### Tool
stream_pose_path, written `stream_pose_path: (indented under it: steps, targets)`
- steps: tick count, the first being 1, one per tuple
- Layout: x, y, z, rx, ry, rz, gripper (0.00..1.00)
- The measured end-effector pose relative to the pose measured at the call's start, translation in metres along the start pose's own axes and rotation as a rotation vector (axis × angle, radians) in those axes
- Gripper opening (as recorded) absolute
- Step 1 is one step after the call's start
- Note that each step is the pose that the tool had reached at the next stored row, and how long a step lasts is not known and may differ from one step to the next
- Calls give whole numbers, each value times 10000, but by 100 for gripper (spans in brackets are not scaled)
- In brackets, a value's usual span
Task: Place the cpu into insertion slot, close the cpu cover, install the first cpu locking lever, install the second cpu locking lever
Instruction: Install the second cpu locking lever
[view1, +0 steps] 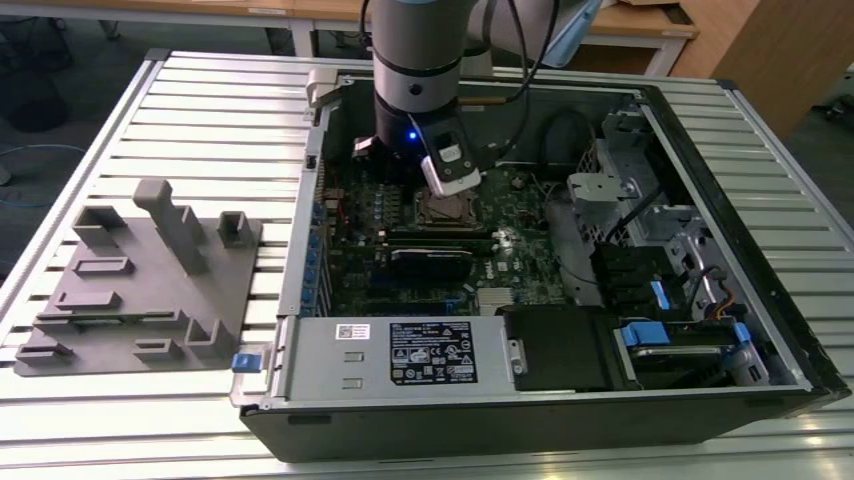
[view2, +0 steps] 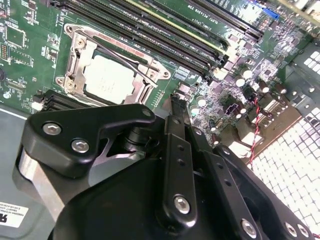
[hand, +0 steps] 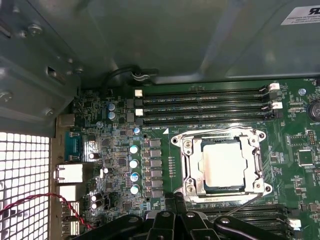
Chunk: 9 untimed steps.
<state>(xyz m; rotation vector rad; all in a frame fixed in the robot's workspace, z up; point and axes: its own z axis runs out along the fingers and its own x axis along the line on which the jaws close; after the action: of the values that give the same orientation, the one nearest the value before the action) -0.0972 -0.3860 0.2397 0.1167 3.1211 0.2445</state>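
The cpu (hand: 224, 166) sits flat in the slot (hand: 186, 165) on the green board (hand: 120, 165), inside the open computer case (view1: 747, 330). The thin metal cover (hand: 222, 137) lies down around it like a picture frame, so the grey top shows through the hole in the middle. Two thin wire levers run near the socket. In the second wrist view one lever (view2: 127, 62) lies across the chip and the cover, so it does not look hooked down yet. In the first wrist view the other lever (hand: 247, 201) sticks out slanting by the socket's edge.

The gripper (hand: 175, 216) hangs just above the board, close beside the socket. It holds nothing. The black fingers (view2: 179, 150) look close together, almost shut, though their tips are hard to make out.

The chip looks small, light and stiff, with a smooth top. The pins under it are likely easy to bend, so it should not be pushed hard. The levers are probably springy wire. I think the best place to push one is its bent free end, away from the chip.
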Motion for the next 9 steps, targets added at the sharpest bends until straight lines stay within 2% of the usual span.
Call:
stream_pose_path:
  steps: [9]
  targets:
    - [0,5,-31,-2,-1,0,11]
